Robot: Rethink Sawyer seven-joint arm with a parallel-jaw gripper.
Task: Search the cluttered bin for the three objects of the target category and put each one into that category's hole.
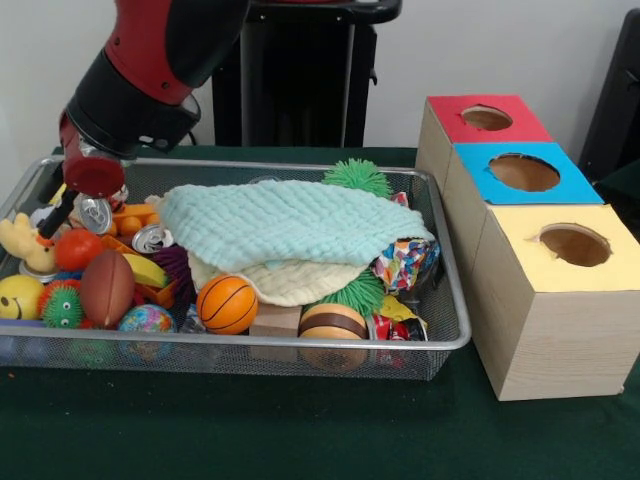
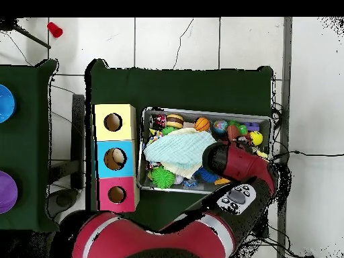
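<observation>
The silver wire-mesh bin (image 1: 455, 335) is full of toys and also shows in the overhead view (image 2: 201, 111). A yellow plush animal (image 1: 22, 240) lies at its left end. An orange toy (image 1: 133, 216) shows partly behind the cans; I cannot tell what it is. My gripper (image 1: 58, 208) hangs low over the bin's left end, just right of and above the yellow plush, next to a shiny can (image 1: 97, 213). The arm (image 2: 235, 164) hides it in the overhead view. A mint-green cloth (image 1: 290, 225) covers the bin's middle and hides what lies under it.
Three boxes with round holes stand right of the bin: red (image 1: 485, 118), blue (image 1: 525, 172), yellow (image 1: 575, 245). In the bin are a basketball (image 1: 227, 304), a brown football (image 1: 107, 288), a red ball (image 1: 78, 250), green spiky balls (image 1: 357, 177) and a second can (image 1: 150, 238).
</observation>
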